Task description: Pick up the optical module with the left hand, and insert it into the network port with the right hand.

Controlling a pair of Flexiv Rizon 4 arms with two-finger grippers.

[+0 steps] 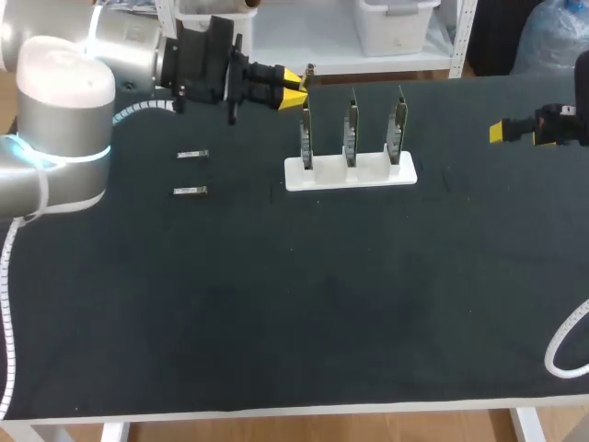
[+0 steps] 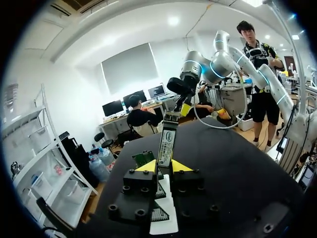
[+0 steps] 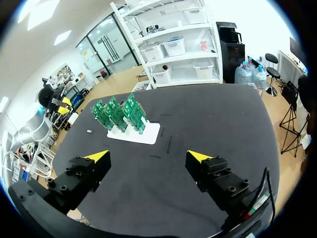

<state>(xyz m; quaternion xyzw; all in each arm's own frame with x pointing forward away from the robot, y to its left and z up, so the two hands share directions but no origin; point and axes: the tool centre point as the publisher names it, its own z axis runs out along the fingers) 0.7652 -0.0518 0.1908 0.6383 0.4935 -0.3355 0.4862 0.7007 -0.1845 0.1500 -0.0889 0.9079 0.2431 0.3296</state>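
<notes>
Here, left gripper (image 2: 163, 166) pinches optical module (image 2: 167, 140) over black table (image 1: 322, 304); right gripper (image 3: 148, 157) gapes.

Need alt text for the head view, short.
Left gripper holds an optical module above the black table, beside three upright circuit boards in a white stand. Two more modules lie on the table; right gripper hovers empty at the far right.

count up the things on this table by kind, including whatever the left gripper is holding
optical modules: 3, one of them in the left gripper
green circuit boards: 3
white holder: 1
total: 7
</notes>
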